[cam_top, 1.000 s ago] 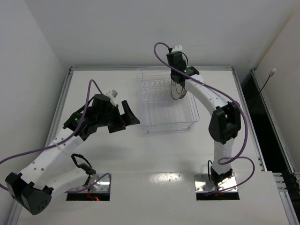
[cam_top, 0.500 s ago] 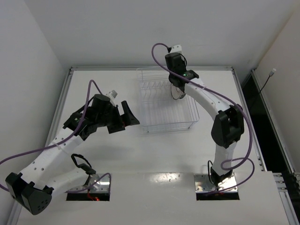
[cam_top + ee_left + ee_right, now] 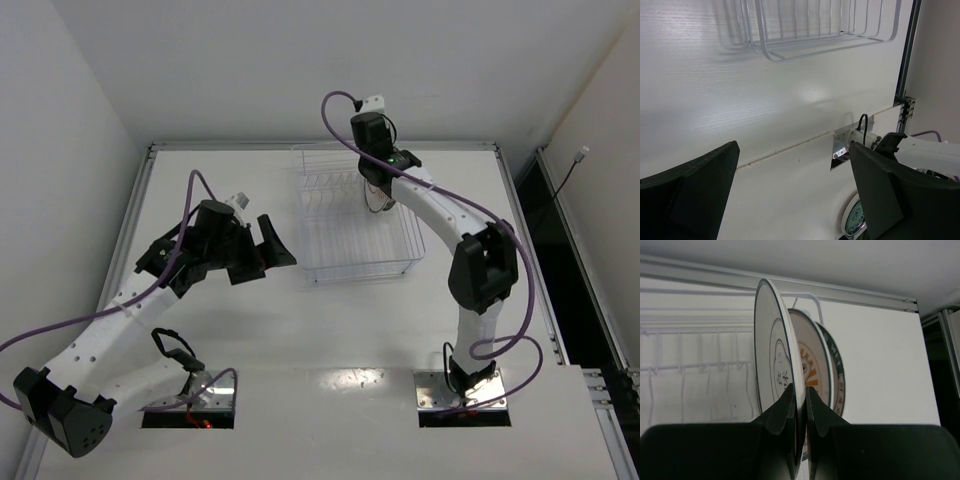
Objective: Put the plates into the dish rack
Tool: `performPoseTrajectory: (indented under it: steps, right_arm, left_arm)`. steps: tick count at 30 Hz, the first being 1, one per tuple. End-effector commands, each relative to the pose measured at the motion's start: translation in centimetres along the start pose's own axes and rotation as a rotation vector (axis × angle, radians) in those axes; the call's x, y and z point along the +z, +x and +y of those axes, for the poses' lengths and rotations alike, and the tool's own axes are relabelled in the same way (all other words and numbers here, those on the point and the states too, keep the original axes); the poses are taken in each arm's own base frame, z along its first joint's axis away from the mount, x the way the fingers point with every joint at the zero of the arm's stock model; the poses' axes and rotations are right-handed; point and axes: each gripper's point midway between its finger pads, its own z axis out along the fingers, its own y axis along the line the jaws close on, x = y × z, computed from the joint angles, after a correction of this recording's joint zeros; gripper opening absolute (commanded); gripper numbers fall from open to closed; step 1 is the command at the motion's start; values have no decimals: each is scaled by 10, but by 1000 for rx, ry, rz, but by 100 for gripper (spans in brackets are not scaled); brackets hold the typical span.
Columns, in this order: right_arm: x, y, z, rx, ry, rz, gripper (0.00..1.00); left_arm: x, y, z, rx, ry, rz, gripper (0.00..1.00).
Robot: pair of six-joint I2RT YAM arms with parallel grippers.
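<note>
**R gripper clamped on white plate over rack; L gripper wide open, idle**

My right gripper (image 3: 800, 390) was pinched onto the rim of the white plate (image 3: 771, 365), the one w/ the grey ring and dark centre motif. One finger (image 3: 782, 412) pressed its near face and the other its back, w/ only the plate's thickness between them. The plate stood upright, edge-on to my wrist cam.

Just behind it, on the right of that view, stood the orange-sunburst plate (image 3: 812, 372), also upright. Behind that was the dark-rimmed plate (image 3: 838, 371). All 3 were packed close and roughly parallel. My fingers hid their lower edges, so I couldn't tell which tine slots they sat in, or whether the white one was seated or only held.

The dish rack (image 3: 345, 240) sat mid-table toward the far side. From above, my right arm reached over its far right part, and the plates showed there as a thin edge under the wrist. In the wrist view, rack wires ran behind and to the left of the plates.

My left gripper (image 3: 792, 147) was spread wide w/ nothing between the fingers (image 3: 695, 192). It hung above the table (image 3: 330, 330), left of the rack and apart from it. Its cam looked across bare tabletop to the rack's near rim at the top of frame.
</note>
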Motion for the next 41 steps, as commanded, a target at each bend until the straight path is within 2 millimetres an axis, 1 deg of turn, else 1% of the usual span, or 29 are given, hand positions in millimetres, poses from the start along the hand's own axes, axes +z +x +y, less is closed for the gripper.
performPoseTrajectory:
  steps: [1,2,7,9,10,12,13,14,17,18,19,21,22,23,25,26,27,28,29,30,31,32,33,35,36,37,38,39,41]
  right_arm:
    - [12,-2,18,34,-36,-18,0]
    - [12,-2,19,34,-37,-17,0]
    - [21,22,31,18,-58,43,0]
    - [25,37,36,-1,-67,83,0]
    - [24,32,36,5,-68,75,0]
    - [23,35,38,1,-80,98,1]
    - [22,29,39,6,-91,92,3]
    - [22,31,42,11,-104,102,6]
    - [10,15,46,22,-169,111,42]
    - [4,-4,46,40,-193,86,69]
    - [-5,-2,44,42,-210,130,79]
    - [-17,-19,34,60,-231,142,96]
    - [-30,-33,25,71,-230,148,100]
    - [-36,-37,23,81,-240,156,100]
    - [-60,-55,10,117,-266,134,100]
    - [-74,-54,14,135,-326,154,100]
    - [-83,-57,9,158,-352,149,100]
    - [-103,-61,-3,190,-383,140,100]
    - [-120,-62,2,214,-459,144,100]
    - [-131,-46,6,228,-497,193,100]
    - [-161,-56,-3,261,-561,158,100]
    - [-172,-54,-6,274,-580,158,100]
    - [-179,-43,-8,282,-585,183,100]
    - [-196,-38,-20,293,-585,181,100]
    - [-209,-28,-29,288,-583,196,100]
    - [-210,-22,-38,284,-543,198,100]
    - [-209,-7,-45,275,-514,230,100]
    - [-218,-3,-54,277,-501,221,100]
    - [-220,10,-62,254,-472,226,100]
  left_arm:
    - [-7,-9,-7,13,24,-22,90]
    - [-7,-7,-6,11,17,-16,90]
    - [-7,-9,-4,5,14,-22,90]
    - [-7,-9,-4,5,14,-22,90]
    - [-7,-9,-4,5,14,-22,90]
    - [-7,-9,-4,5,14,-22,90]
    - [-7,-9,-4,5,14,-22,90]
    - [-9,-11,-7,7,20,-28,90]
    - [-9,-11,-7,7,20,-28,90]
    - [-9,-11,-7,16,20,-28,90]
    - [-11,-14,-10,20,29,-36,90]
    - [-15,-18,-13,45,31,-51,90]
    - [-13,-19,-11,43,18,-52,93]
    - [-15,-22,-15,59,27,-61,95]
    - [-14,-25,-15,67,19,-67,96]
    - [-13,-29,-14,79,9,-77,98]
    - [-15,-33,-17,82,11,-94,98]
    - [-15,-35,-15,102,-6,-98,99]
    - [-13,-39,-10,108,-36,-111,99]
    - [-15,-43,-11,125,-41,-126,99]
    - [-12,-49,-9,126,-60,-133,99]
    - [-10,-52,-8,134,-68,-138,99]
    - [-11,-58,-11,149,-72,-150,99]
    - [-6,-61,-13,160,-79,-143,99]
    - [-1,-64,-11,157,-96,-138,99]
    - [-3,-72,-13,169,-108,-166,99]
    - [-3,-79,-9,178,-146,-212,99]
    - [-5,-86,-9,178,-163,-242,99]
    - [-6,-97,-9,179,-177,-296,99]
